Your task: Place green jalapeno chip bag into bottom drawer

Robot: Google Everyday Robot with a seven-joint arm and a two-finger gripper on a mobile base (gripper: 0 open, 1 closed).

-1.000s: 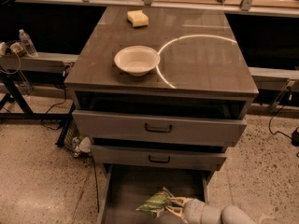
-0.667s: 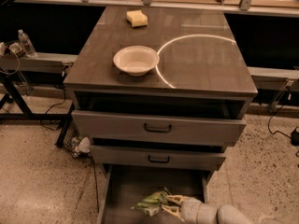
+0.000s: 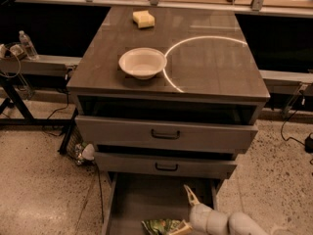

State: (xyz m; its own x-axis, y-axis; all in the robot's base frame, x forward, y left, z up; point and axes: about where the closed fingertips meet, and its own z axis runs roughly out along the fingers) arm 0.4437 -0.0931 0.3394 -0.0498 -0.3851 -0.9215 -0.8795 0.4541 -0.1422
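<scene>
In bottom drawer (image 3: 146,199): tool (image 3: 184,208), jaws spread apart; green jalapeno chip bag (image 3: 160,225) flat on floor at tool's 8 o'clock.

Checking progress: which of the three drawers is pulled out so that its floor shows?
The bottom drawer: the green jalapeno chip bag lies on its floor, with the gripper just right of it. The two upper drawers show only their handled fronts.

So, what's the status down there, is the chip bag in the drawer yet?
Hand open, low over the bottom drawer. Green jalapeno chip bag lying on the drawer floor, beside the hand. Nothing seen in the way.
</scene>
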